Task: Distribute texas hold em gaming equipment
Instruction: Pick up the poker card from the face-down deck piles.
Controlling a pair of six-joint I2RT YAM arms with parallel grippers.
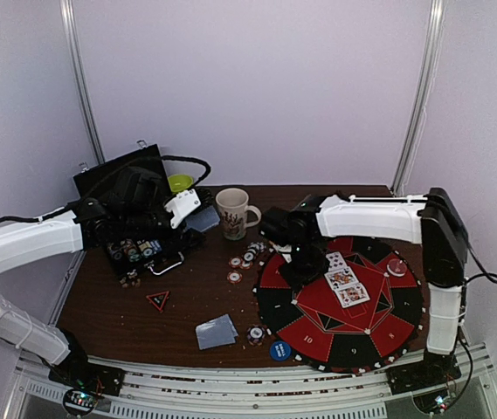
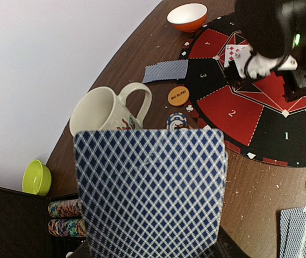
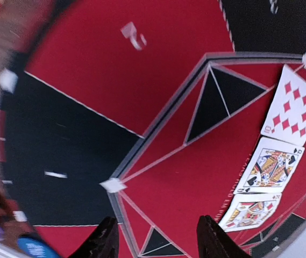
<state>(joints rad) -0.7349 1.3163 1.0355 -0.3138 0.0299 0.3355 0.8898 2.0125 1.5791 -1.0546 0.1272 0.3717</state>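
Gripping a blue-backed card (image 2: 150, 188), left jaws; right jaws parted, empty, over red-black mat (image 3: 115, 80)

The widest bare stretch of counter (image 1: 108, 316) is at the near left, broken only by a small triangular marker (image 1: 158, 300) and a face-down stack of cards (image 1: 216, 332). Between the arms a white mug (image 1: 233, 212) stands upright, with loose chips (image 1: 244, 260) strewn just in front of it by the left rim of the round mat (image 1: 276, 307), so that lane is tight. An open black case (image 1: 126, 175) fills the far left (its lid raised). The right hand (image 3: 158, 242) hangs with fingers apart over bare felt, three face-up cards (image 3: 274, 172) lying to one side. The left hand (image 1: 194, 214) grips a blue-backed card (image 2: 153, 188) that hides whatever is below.
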